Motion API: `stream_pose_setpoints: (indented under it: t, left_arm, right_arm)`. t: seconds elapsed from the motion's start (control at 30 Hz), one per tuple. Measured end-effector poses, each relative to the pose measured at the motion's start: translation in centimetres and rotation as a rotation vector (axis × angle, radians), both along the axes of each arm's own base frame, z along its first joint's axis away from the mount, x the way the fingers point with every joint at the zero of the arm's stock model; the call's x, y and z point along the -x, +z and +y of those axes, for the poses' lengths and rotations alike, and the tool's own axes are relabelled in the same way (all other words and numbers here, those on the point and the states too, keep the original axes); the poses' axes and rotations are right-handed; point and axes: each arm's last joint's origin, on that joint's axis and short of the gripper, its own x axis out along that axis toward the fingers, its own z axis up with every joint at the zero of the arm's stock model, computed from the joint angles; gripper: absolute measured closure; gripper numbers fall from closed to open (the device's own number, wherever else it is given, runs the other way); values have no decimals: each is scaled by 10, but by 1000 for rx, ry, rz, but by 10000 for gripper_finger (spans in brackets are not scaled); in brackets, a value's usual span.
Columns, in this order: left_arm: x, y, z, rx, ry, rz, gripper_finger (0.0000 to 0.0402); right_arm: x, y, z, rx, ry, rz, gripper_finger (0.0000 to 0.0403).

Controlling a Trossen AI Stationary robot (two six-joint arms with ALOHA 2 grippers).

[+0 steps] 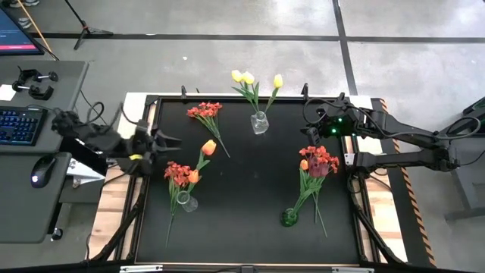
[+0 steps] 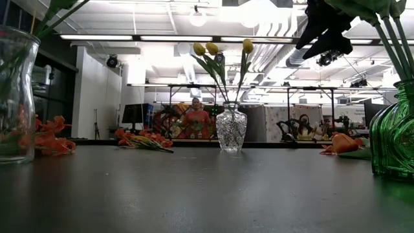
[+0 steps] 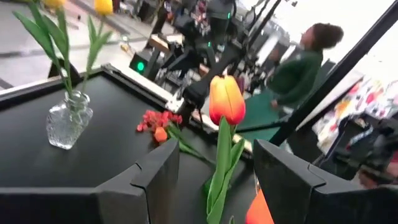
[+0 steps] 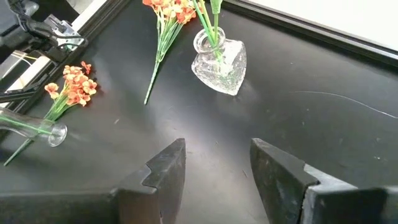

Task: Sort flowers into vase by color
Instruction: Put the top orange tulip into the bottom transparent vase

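The left end effector point(image 1: 173, 141) is smearing into motion blur from overhead, so its grip is unreadable. At counter height, both near vases, the clear one point(image 2: 14, 97) and the green one point(image 2: 394, 133), are running off the frame edges, their blooms cut away.

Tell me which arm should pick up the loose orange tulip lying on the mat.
Right. The right pincer is open at the mat's right edge, close beside the single orange tulip with its green stem. The left pincer, also open, hovers at the mat's left side, farther away.
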Motion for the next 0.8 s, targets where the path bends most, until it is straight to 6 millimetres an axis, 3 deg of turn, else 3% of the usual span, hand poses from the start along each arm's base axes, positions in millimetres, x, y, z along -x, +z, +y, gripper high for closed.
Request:
stream_pose_setpoints:
  t: [0.33, 0.8]
  left_arm:
    - [-47, -2, 22, -28, -99, 141, 209]
    - [-60, 0, 54, 111, -363, 91, 209]
  right_arm:
    - [0, 0, 0, 11, 10, 4, 234]
    - [0, 0, 1, 6, 72, 6, 234]
